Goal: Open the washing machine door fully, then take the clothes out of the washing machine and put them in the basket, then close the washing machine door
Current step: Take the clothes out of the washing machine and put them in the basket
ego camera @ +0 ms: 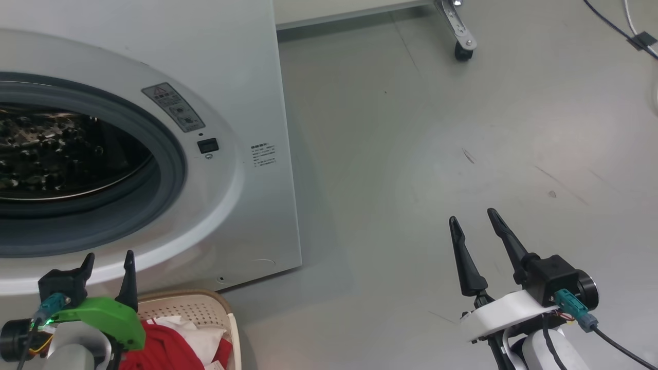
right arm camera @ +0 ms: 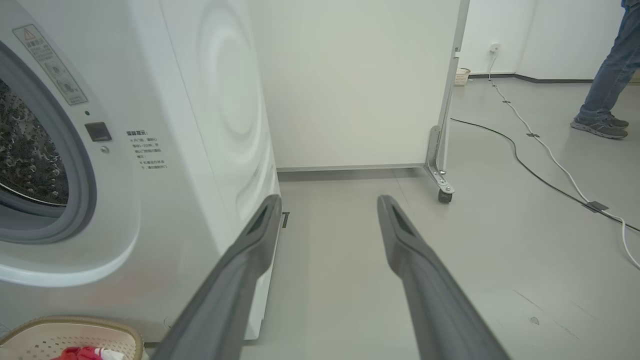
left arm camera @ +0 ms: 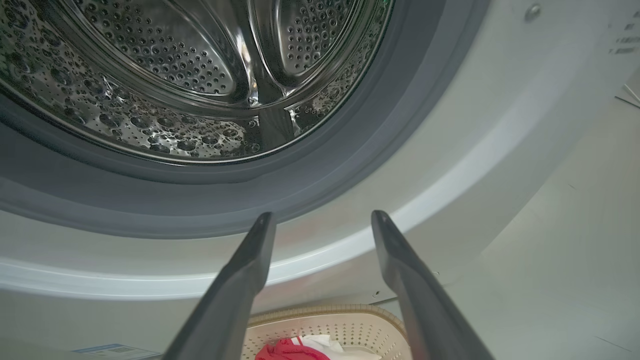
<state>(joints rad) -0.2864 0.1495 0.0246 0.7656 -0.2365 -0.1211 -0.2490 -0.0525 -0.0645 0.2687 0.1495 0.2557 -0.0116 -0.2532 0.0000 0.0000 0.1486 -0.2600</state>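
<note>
My left hand (ego camera: 110, 254) was open and empty, fingers spread, hovering just in front of the washing machine (ego camera: 247, 61), below its round opening and above the basket (ego camera: 205, 297). My right hand (ego camera: 472, 216) was open too, holding nothing, over bare floor well off to the right of the washing machine. The basket sat on the floor at the washing machine's front base; touching it or just beside it, I couldn't tell. The clothes (ego camera: 169, 347), red with a white part, lay inside the basket. The steel drum (left arm camera: 165, 65) showed through the opening, with the grey gasket (ego camera: 172, 154) around it. A person's leg (right arm camera: 607, 75) stood far beyond the washing machine's right side.
</note>
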